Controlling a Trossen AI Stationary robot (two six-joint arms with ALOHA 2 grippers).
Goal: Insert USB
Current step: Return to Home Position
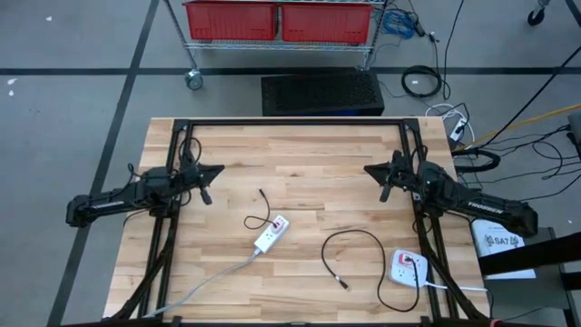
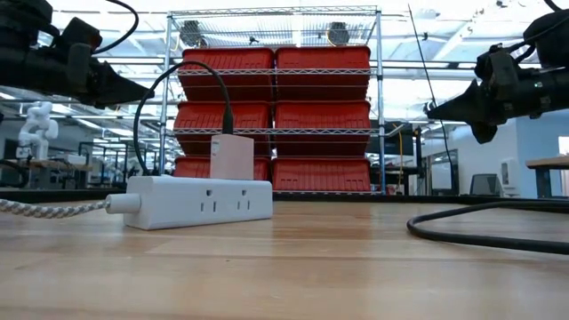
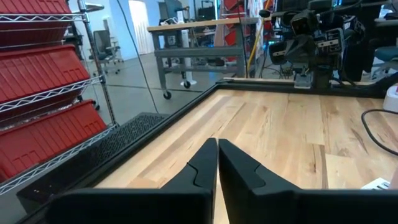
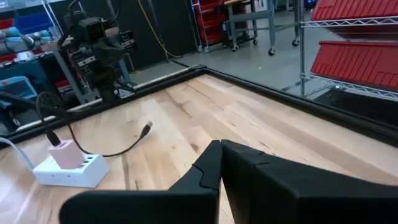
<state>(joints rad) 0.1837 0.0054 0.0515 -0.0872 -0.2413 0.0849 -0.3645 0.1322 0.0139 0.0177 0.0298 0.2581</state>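
A white power strip lies flat near the table's middle, with a pale charger block plugged into its top. A thin black cable runs from the charger to a loose USB plug, which rests on the wood; it also shows in the right wrist view. My left gripper hovers shut over the table's left part, pointing level toward the right. My right gripper hovers shut over the right part, pointing left. Both are well clear of the strip and the plug.
A second black cable loops on the near right, its free end on the wood, beside a white socket block. A grey braided cord trails from the strip to the near left. Red bins stand beyond the far edge.
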